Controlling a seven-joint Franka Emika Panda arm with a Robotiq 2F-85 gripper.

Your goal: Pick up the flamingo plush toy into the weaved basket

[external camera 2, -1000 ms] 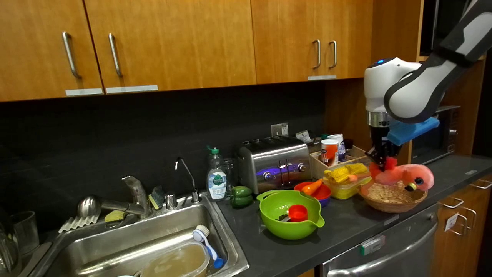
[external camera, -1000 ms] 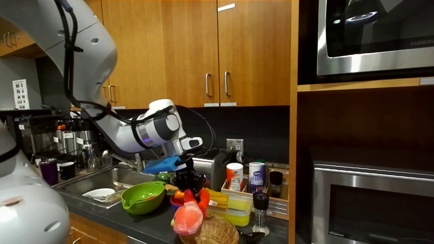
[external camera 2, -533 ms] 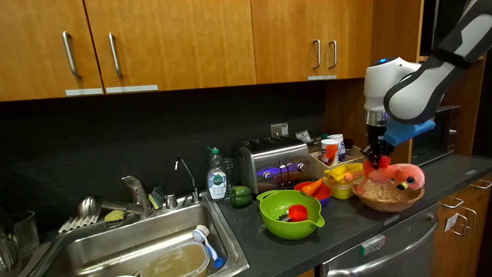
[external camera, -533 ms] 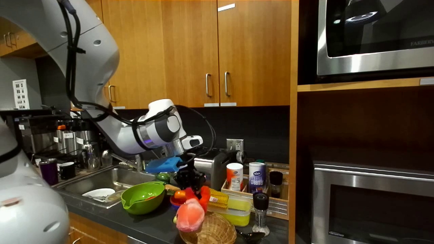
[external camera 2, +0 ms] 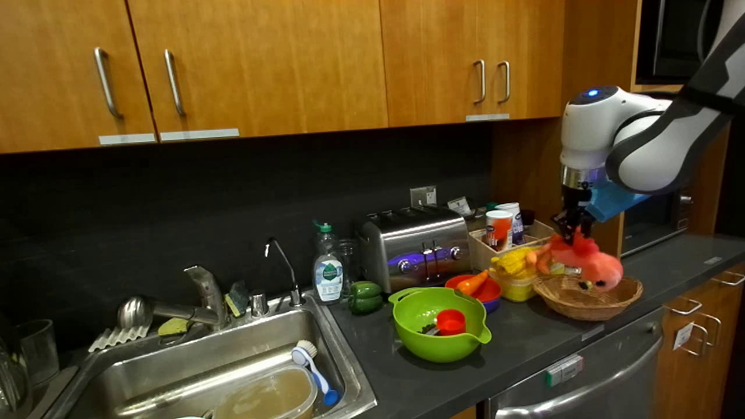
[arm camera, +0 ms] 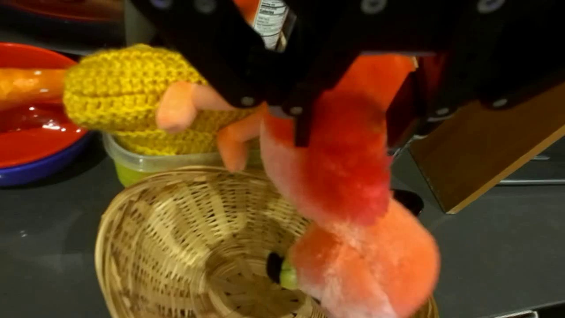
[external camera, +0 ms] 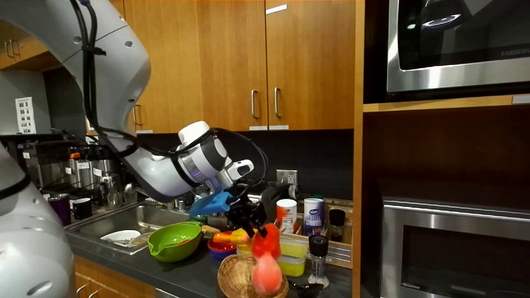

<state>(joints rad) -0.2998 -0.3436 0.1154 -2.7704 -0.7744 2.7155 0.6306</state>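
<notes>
My gripper (external camera: 257, 234) is shut on the red wing part of the flamingo plush toy (external camera: 267, 246). In the wrist view the black gripper (arm camera: 346, 137) has one finger on each side of the red body of the toy (arm camera: 348, 185). The toy's round pink head (external camera 2: 602, 269) hangs down over the weaved basket (external camera 2: 585, 305); I cannot tell whether it touches it. The orange legs (arm camera: 234, 148) stick out over the basket's far rim. The basket (arm camera: 145, 260) stands on the counter below, its inside partly hidden by the toy.
A yellow-green container (external camera: 292, 265) with crocheted corn (arm camera: 132, 88) stands right behind the basket. A red and blue bowl (external camera 2: 492, 294) and a green bowl (external camera 2: 436, 343) are beside it. A pepper grinder (external camera: 318, 260) and a black object (external camera: 306, 289) lie near the basket.
The gripper has turned and shifted, swinging the toy's head from one side of the basket toward over its middle. The basket has slid slightly. The grip on the toy holds.
</notes>
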